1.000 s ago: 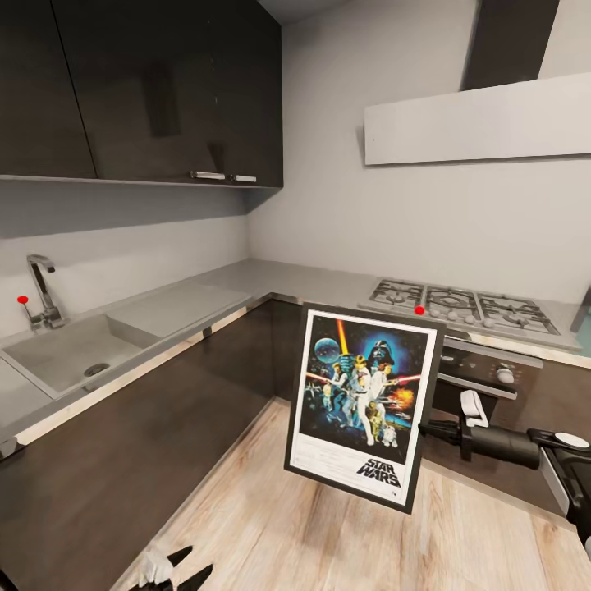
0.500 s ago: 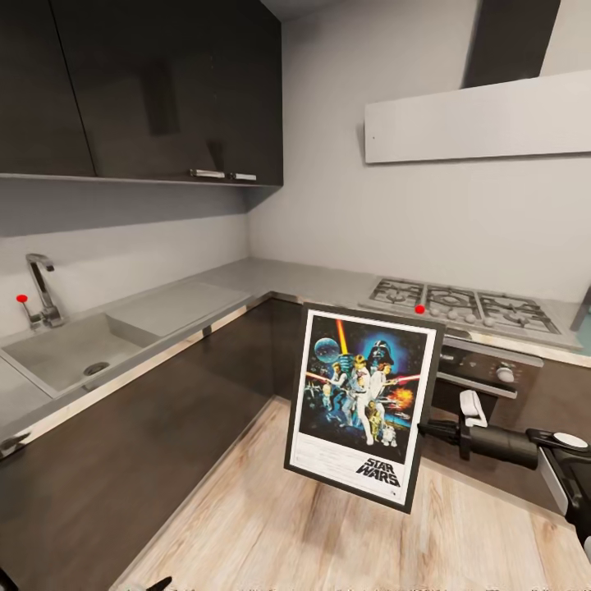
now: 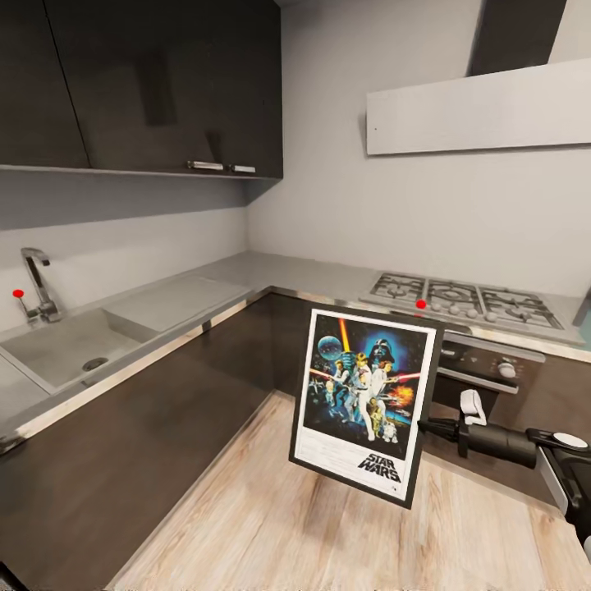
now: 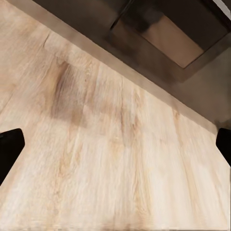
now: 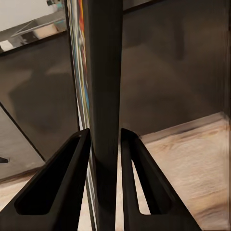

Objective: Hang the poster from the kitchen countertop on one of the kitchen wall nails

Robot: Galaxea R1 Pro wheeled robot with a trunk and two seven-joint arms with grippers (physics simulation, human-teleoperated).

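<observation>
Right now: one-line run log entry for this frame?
phase: carrying | right gripper: shut on poster edge | poster: upright, over floor | left gripper: open, empty

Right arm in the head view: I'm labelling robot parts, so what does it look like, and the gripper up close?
The right arm is a matte black tube ending in a narrower black tip, with a small white clip-like piece on top and a grey-white plate near the frame's edge. Up close, the right gripper has two black, tapering jaws with hollow, slot-shaped cut-outs.

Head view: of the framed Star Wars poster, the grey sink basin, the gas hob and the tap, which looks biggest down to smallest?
1. Framed Star Wars poster, though it is nearest the camera.
2. Gas hob and grey sink basin look alike.
3. Metal tap.
</observation>
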